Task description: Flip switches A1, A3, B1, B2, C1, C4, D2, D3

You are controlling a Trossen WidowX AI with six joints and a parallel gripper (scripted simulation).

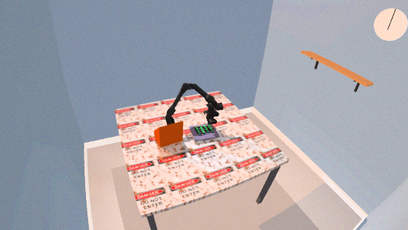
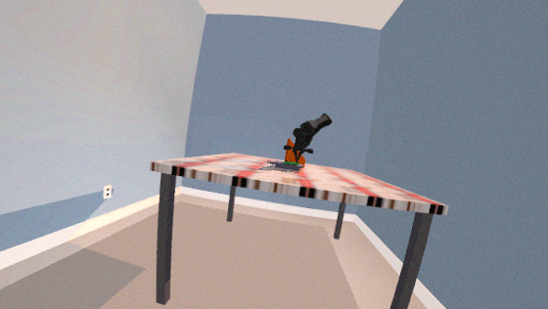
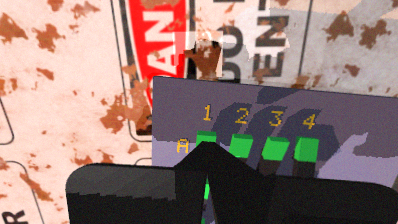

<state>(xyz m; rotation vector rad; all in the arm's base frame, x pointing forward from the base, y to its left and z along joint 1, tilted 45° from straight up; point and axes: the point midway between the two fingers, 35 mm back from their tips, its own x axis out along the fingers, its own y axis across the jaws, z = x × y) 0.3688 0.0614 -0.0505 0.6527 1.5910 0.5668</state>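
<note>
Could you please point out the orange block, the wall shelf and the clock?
Orange block (image 1: 170, 135) (image 2: 289, 153): top, front face; exterior, visible upper part.
Wall shelf (image 1: 336, 68): top, board.
Clock (image 1: 384, 22): top, its face.

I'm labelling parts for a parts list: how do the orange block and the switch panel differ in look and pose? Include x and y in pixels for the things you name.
The orange block (image 1: 170, 135) stands upright and is plain orange; the switch panel (image 1: 206, 137) (image 3: 167, 100) lies flat and is purplish-grey, with yellow lettering. The panel carries green-ended switches, while the block shows none. Both are on the table.
</note>
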